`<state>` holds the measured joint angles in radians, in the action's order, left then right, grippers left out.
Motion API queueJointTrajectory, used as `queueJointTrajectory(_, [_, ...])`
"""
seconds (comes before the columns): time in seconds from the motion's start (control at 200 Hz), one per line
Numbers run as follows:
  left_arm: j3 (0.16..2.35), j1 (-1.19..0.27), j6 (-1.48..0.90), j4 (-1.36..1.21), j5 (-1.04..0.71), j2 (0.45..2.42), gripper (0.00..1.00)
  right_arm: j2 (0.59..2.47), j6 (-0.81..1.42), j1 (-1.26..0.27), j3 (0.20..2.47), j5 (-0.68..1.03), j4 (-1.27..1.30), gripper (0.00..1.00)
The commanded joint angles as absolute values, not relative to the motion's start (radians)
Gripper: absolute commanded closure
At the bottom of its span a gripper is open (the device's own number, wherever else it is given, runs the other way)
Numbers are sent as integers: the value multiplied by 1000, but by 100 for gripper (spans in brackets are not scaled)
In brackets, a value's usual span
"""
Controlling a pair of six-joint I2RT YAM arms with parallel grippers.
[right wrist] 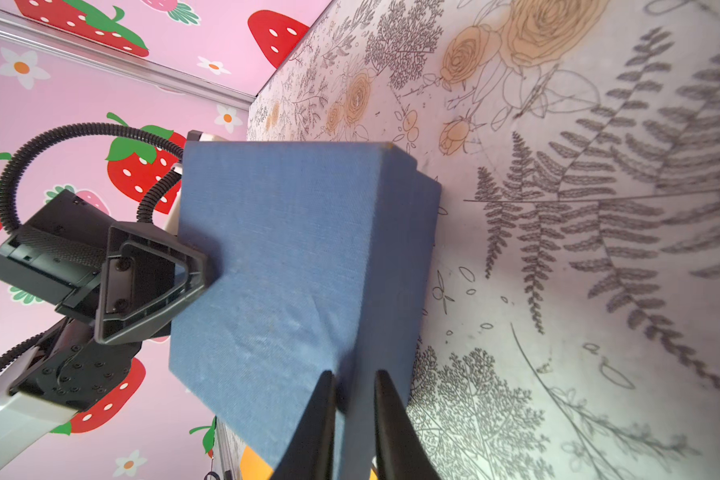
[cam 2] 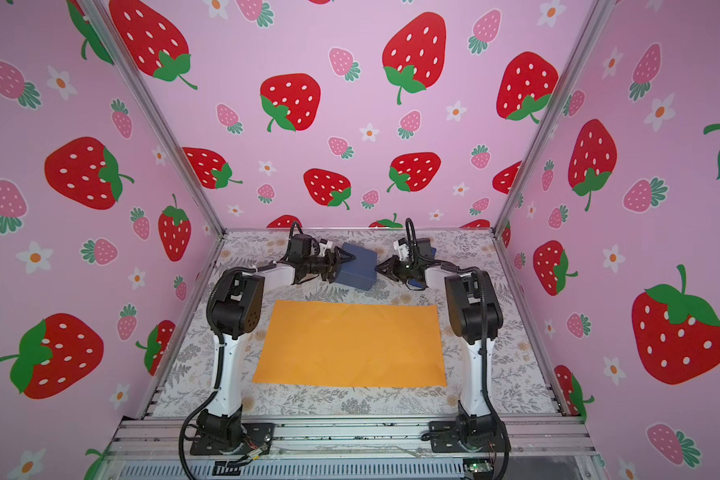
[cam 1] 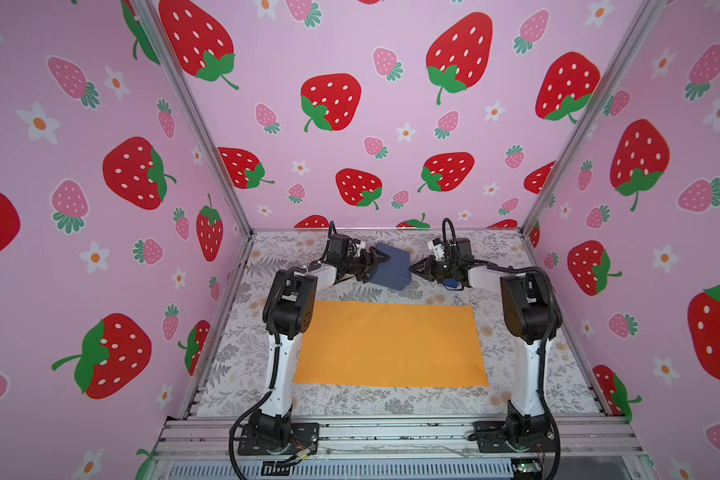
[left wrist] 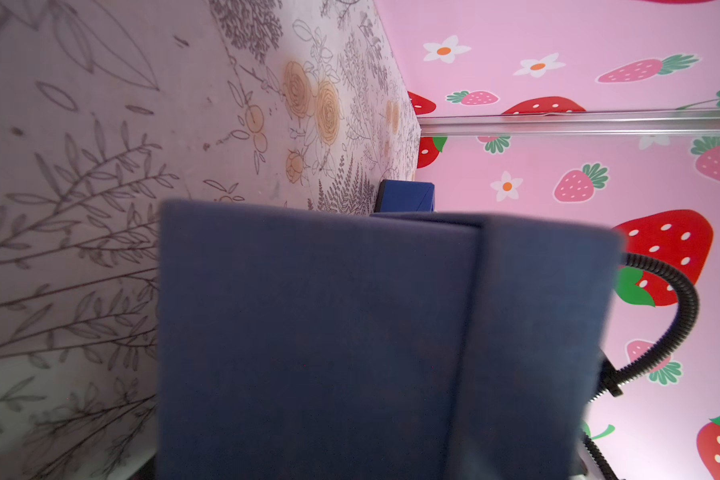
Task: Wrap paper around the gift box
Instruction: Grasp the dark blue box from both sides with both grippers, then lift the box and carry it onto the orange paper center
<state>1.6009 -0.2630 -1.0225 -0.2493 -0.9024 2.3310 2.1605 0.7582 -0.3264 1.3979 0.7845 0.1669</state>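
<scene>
The slate-blue gift box [cam 1: 393,266] [cam 2: 360,266] hangs tilted near the back of the table, between both grippers. My left gripper [cam 1: 378,269] [cam 2: 344,269] straddles its left side with the jaws wide. One of its fingers [right wrist: 154,282] presses on the lid, and the other is hidden under the box. The box [left wrist: 350,332] fills the left wrist view. My right gripper [cam 1: 411,268] [right wrist: 352,374] is shut narrowly on the lid's right corner [right wrist: 287,249]. The orange paper [cam 1: 391,345] [cam 2: 350,345] lies flat nearer the front, between the two arms.
A bright-blue tape dispenser [cam 1: 452,284] [left wrist: 406,197] sits on the floral table cover [cam 1: 350,399] under my right forearm. Strawberry-print walls close in the back and both sides. Both arm bases stand on the metal rail [cam 1: 391,432] at the front edge.
</scene>
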Motion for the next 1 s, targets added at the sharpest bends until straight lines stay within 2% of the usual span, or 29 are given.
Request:
queueJointTrajectory(0.0, [1601,-266,-1039,-269,-930,2308,15,2136,740,-325,1385,730,70,76])
queueJointTrajectory(0.325, [1491,-267,-981,-231,-907,2154,22,1941,670,-302,1374,657,-51,59])
queueJointTrajectory(0.64, [1182,-289,-960,-253,-821,1885,24,1750,642,-295,1261,650,-93,55])
queueJointTrajectory(0.995, [871,-387,-961,-285,-719,1638,25,1580,577,-295,1121,648,-178,53])
